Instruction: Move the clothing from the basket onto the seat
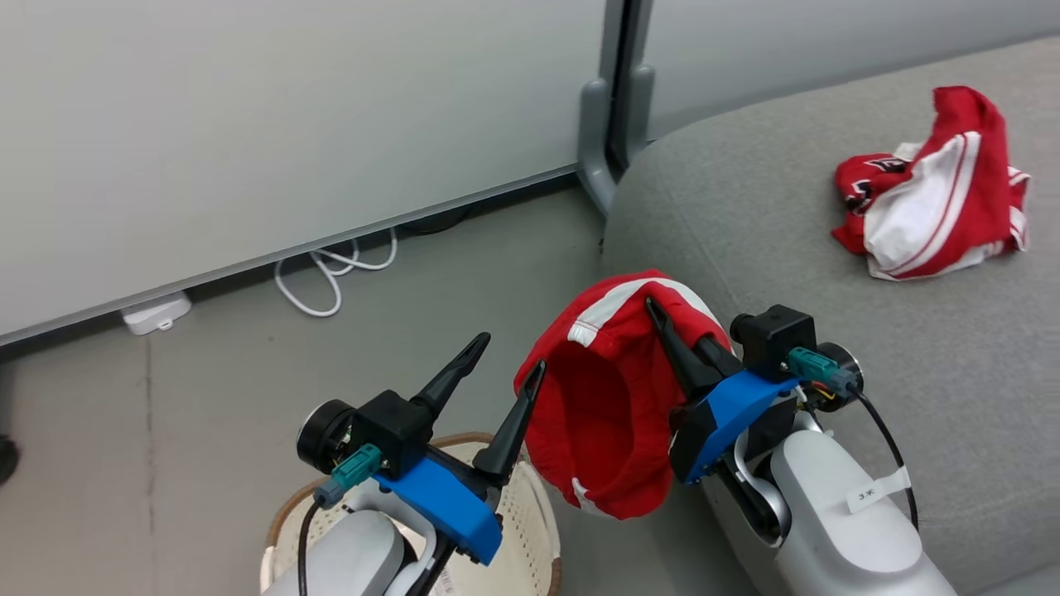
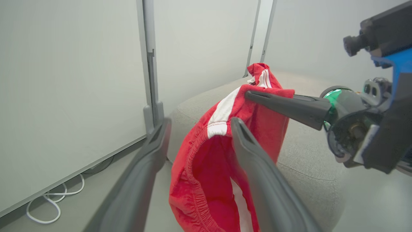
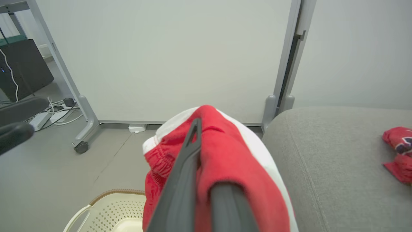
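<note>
Clothing: soft red shorts with white stripe point(image 1: 609, 414), hanging between cream holey plastic basket point(image 1: 530, 505) and big grey cloth sofa point(image 1: 745, 207).
My right gripper point(image 1: 675, 331): pinching them.
My left gripper point(image 1: 511, 352): spread, empty.
Tip: I should lift them right over the sofa before letting go.

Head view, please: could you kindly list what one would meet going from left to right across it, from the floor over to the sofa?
White plug box → coiled white cable → left gripper → hanging red garment → crumpled red-and-white garment lying on the sofa.
</note>
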Motion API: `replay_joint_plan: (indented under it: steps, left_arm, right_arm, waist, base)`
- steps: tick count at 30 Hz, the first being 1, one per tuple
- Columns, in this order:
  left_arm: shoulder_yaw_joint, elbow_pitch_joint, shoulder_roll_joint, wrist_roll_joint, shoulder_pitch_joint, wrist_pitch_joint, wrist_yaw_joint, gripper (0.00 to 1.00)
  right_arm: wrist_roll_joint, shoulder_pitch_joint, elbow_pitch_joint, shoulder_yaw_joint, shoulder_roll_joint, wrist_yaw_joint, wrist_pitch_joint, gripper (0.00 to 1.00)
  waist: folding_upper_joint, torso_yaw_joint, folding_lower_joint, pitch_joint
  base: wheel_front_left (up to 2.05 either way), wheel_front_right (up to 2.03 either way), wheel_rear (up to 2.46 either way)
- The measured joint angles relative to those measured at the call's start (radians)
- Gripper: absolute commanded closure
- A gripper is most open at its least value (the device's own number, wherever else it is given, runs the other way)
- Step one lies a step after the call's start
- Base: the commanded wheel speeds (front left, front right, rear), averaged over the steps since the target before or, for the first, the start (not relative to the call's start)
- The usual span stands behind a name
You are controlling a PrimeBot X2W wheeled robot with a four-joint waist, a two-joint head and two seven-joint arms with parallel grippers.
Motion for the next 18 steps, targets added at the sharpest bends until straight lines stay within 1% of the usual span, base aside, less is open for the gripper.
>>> replay_joint_plan:
  steps: [11, 18]
  left_arm:
    - [0.013, 0.023, -0.012, 0.030, 0.002, 0.000, -0.021, 0.00]
    - [0.012, 0.033, -0.010, 0.039, 0.002, 0.000, -0.026, 0.00]
  right_arm:
    - [-0.007, 0.008, -0.006, -0.033, 0.000, 0.000, -0.005, 1.00]
    - [0.001, 0.019, -0.018, -0.047, 0.000, 0.000, -0.011, 1.00]
  waist:
    - [0.0000, -0.201, -0.0001, 0.014]
    - [0.0000, -0.302, -0.0001, 0.031]
  base:
    - [0.00, 0.00, 0.00]
    - [0.00, 0.00, 0.00]
